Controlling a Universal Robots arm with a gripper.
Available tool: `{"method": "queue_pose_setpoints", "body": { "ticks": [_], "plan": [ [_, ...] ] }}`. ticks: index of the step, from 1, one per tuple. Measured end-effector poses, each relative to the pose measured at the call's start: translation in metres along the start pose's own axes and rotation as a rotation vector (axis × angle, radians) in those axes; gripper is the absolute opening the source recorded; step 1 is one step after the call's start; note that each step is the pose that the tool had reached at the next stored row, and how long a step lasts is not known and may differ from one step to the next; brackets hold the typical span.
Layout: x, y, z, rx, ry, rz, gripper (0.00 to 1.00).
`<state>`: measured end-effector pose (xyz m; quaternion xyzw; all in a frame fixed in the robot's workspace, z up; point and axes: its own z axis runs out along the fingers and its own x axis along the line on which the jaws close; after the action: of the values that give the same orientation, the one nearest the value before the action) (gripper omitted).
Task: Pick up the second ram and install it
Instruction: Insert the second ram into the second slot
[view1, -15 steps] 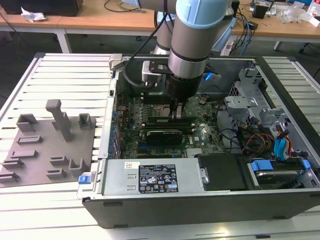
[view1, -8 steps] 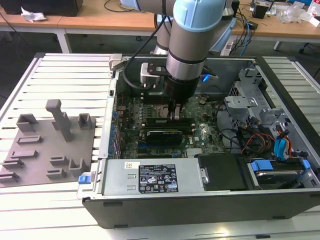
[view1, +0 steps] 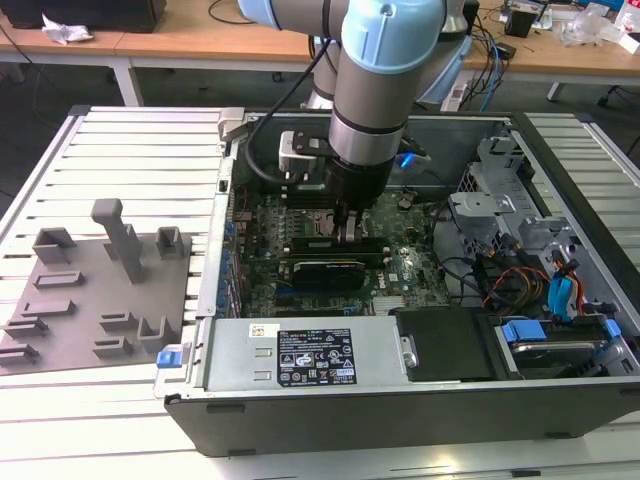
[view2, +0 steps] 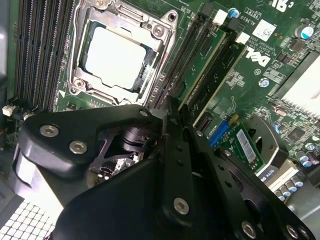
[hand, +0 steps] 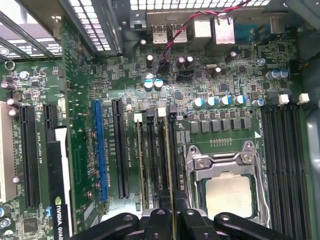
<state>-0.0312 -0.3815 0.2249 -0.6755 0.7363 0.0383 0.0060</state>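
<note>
Surface: a slatted metal table (view1: 120, 150) carries an open computer case (view1: 400, 400) and, toward the exterior view's left, a grey fixture tray (view1: 95, 290).
Room: wooden benches with cables stand behind the table.
Arm: the arm (view1: 385, 90) reaches straight down into the case over the motherboard (hand: 210, 85), beside the processor socket (view2: 117, 57).
Gripper: the gripper (hand: 172, 220) has its fingers drawn narrow around the top edge of a thin board.
Second ram: the second ram (hand: 169, 165) stands upright on edge in a memory slot next to the socket, pinched between the fingers.
</note>
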Motion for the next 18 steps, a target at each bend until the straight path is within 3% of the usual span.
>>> {"method": "queue_pose_setpoints", "body": {
  "ticks": [12,18],
  "plan": [
    [0.0003,0.0006,0.0035,0.0002,0.002,0.0,0.14],
    [0.0,0.0007,-0.001,0.0008,0.0006,-0.003,0.14]
  ]
}}
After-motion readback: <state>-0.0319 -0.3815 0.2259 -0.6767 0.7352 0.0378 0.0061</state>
